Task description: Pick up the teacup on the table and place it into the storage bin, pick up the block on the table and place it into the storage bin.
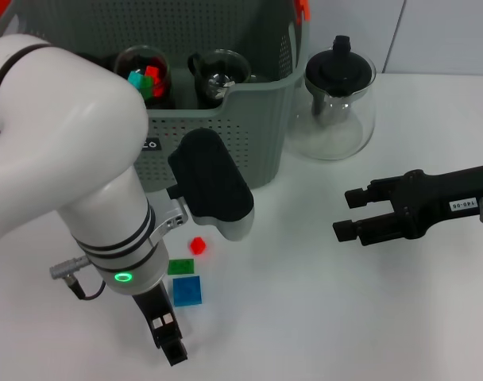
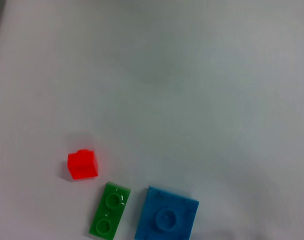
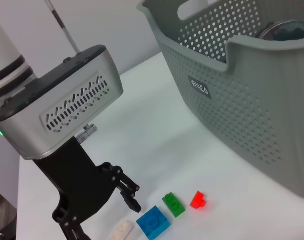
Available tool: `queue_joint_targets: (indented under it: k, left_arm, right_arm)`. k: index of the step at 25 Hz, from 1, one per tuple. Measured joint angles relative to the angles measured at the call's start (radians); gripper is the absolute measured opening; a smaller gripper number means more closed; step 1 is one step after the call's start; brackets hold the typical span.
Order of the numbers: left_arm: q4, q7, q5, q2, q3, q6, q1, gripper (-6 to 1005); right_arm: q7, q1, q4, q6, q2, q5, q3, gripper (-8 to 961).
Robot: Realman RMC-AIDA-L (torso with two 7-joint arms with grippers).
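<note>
Head view: looks forward and down from above; takes in table [image 1: 321, 302], storage bin [image 1: 226, 111], both arms.
Left wrist view: faces straight down, close over table [image 2: 202, 90]; frames red block [image 2: 82, 164], green block [image 2: 109, 216], blue block [image 2: 166, 216].
Right wrist view: low, oblique across table toward left gripper [image 3: 99, 207] and storage bin [image 3: 252, 100].
Shared by all three: the three blocks.

Bright, even overhead light; white table [image 1: 321, 302] near-blown, faint glare. Soft short shadows under left gripper [image 3: 123, 192] and storage bin [image 1: 226, 135]. Left wrist view soft, blue block [image 2: 166, 215] perhaps slightly out of focus. Glass teapot [image 1: 339, 107] shows highlights.
</note>
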Motion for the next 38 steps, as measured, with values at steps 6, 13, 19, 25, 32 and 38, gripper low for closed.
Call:
queue_joint_targets:
  k: [6, 13, 19, 25, 32, 38]
  left_arm:
    - [-0.001, -0.007, 0.012, 0.000, 0.028, -0.022, 0.008, 821]
    - [-0.001, -0.007, 0.016, 0.000, 0.036, -0.031, 0.011, 708]
    - [0.000, -0.007, 0.019, 0.000, 0.042, -0.033, 0.011, 651]
    - [-0.001, -0.007, 0.021, 0.000, 0.061, -0.032, 0.005, 647]
    - [0.063, -0.018, 0.029, 0.000, 0.062, -0.006, 0.013, 412]
    - [0.185, -0.056, 0.048, 0.000, -0.067, 0.075, 0.062, 405]
  right_arm:
    - [-0.001, -0.001, 0.000, 0.000, 0.001, 0.000, 0.004, 821]
    - [-0.003, -0.001, 0.000, 0.000, 0.001, 0.000, 0.011, 822]
    - [-0.003, -0.001, -0.001, 0.000, 0.001, 0.000, 0.011, 821]
    - [-0.003, -0.001, -0.005, 0.000, 0.001, 0.001, 0.015, 821]
    - [-0.004, -0.002, -0.008, 0.000, -0.003, 0.002, 0.022, 821]
    - [-0.012, -0.003, -0.009, -0.006, -0.007, 0.002, 0.022, 822]
